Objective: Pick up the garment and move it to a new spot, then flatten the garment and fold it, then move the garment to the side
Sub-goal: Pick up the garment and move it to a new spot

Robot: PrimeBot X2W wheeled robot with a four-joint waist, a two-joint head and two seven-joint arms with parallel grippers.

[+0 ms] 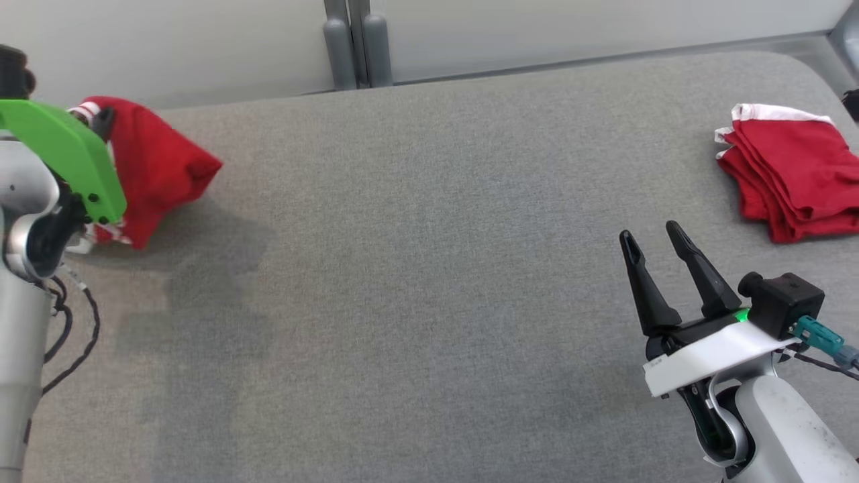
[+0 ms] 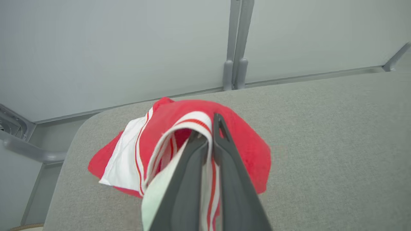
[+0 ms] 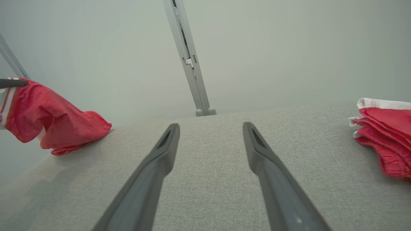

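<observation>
A grey cloth-covered table (image 1: 429, 268) stands against a pale wall (image 1: 201, 40) with a grey post (image 1: 356, 40) at its middle. The left gripper (image 2: 207, 128) is clamped tight on the garment (image 2: 247, 144), its fingers pinching a white, red-striped edge. The garment hangs bunched from that grip at the table's far left corner, its lower end touching the cloth. The right gripper (image 1: 650, 231) hovers over the near right of the table, fingers apart and holding nothing. Beyond it, at the far right edge, lies a folded red piece (image 1: 792, 181) with white trim, well apart from the garment.
</observation>
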